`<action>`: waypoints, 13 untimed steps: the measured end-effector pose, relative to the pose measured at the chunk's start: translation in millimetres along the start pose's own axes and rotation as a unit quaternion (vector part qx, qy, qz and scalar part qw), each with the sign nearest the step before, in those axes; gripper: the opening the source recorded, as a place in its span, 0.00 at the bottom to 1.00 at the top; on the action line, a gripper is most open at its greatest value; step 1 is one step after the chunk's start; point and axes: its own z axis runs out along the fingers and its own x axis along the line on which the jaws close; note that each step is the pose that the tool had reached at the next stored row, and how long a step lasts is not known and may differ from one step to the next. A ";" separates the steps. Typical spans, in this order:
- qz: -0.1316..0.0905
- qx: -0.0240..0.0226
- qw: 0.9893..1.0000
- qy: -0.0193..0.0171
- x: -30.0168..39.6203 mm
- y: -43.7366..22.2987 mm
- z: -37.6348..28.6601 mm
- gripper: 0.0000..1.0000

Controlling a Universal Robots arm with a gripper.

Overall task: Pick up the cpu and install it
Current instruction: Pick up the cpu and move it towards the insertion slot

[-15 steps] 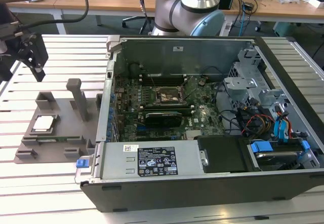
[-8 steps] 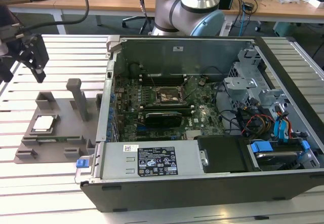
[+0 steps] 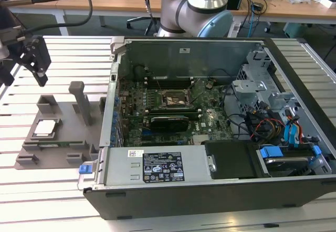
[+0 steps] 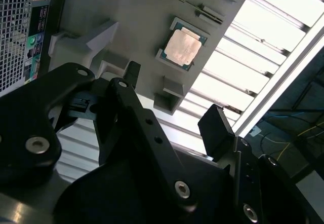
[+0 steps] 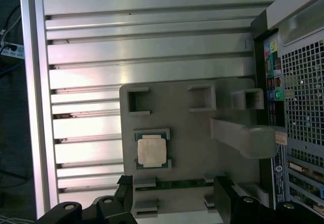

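On the grey plastic holder plate with upright posts [image 3: 67, 129] we find the small square silvery-topped cpu [image 3: 46, 128] seated in its recess, not yet lifted. The black two-finger gripper [image 5: 175, 181] hangs above it, jaws apart and empty. We judge pickup and installation both outstanding.

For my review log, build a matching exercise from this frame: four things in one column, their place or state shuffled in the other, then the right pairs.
Things:
1. cpu
2. gripper
3. socket frame
4. tall post

Place or state:
A. on the board inside the open computer case
B. open, holding nothing
C. lying flat in a recess of the grey holder plate
D. standing upright on that plate

Pairs: 1-C, 2-B, 3-A, 4-D
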 end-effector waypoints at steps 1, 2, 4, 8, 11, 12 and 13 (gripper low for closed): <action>0.000 0.000 1.000 0.000 0.0 0.0 0.3 0.74; 0.000 0.000 1.000 0.000 0.0 0.0 0.9 0.74; 0.000 0.000 1.000 0.000 0.0 0.0 1.6 0.74; 0.000 0.000 1.000 0.000 0.1 0.0 3.6 0.74; 0.000 0.000 1.000 0.000 0.1 0.0 4.6 0.74; 0.000 0.000 1.000 0.000 0.1 0.0 4.9 0.74; 0.000 0.000 1.000 0.000 0.1 0.0 5.3 0.74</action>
